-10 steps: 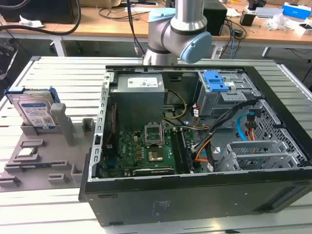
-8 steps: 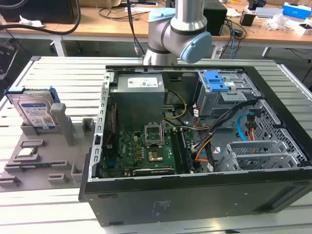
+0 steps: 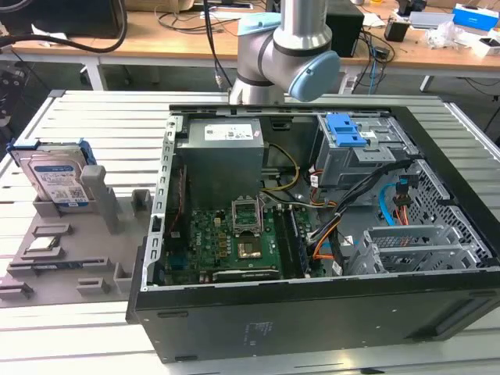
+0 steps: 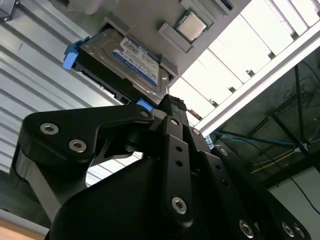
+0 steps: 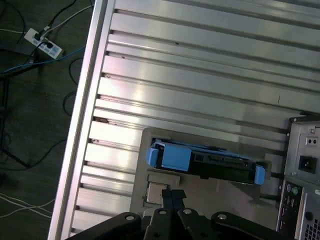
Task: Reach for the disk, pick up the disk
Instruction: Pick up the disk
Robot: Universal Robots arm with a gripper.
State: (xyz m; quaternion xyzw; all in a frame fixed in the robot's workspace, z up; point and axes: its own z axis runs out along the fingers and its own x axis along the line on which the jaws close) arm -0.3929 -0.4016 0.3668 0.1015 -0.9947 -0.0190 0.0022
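Observation:
The disk (image 3: 56, 173) stands on edge in a grey holder (image 3: 74, 262) at the exterior view's left, silver with a white-and-blue label and a blue side bracket. In the second wrist view the disk (image 4: 127, 57) shows its labelled face, and in the first wrist view the disk (image 5: 205, 161) shows its blue-bracketed edge. In both wrist views my black gripper (image 5: 173, 196) (image 4: 170, 102) shows close beside the disk. Its fingers meet with nothing between them. The arm's grey and blue joints (image 3: 289, 47) rise behind the computer case.
An open black computer case (image 3: 312, 312) fills the middle and right, holding a green motherboard (image 3: 234, 238) and a grey drive cage with a blue latch (image 3: 348, 133). A small silver processor chip (image 4: 191, 25) lies in the holder beside the disk. The ribbed aluminium table (image 5: 190, 75) ends near floor cables (image 5: 40, 42).

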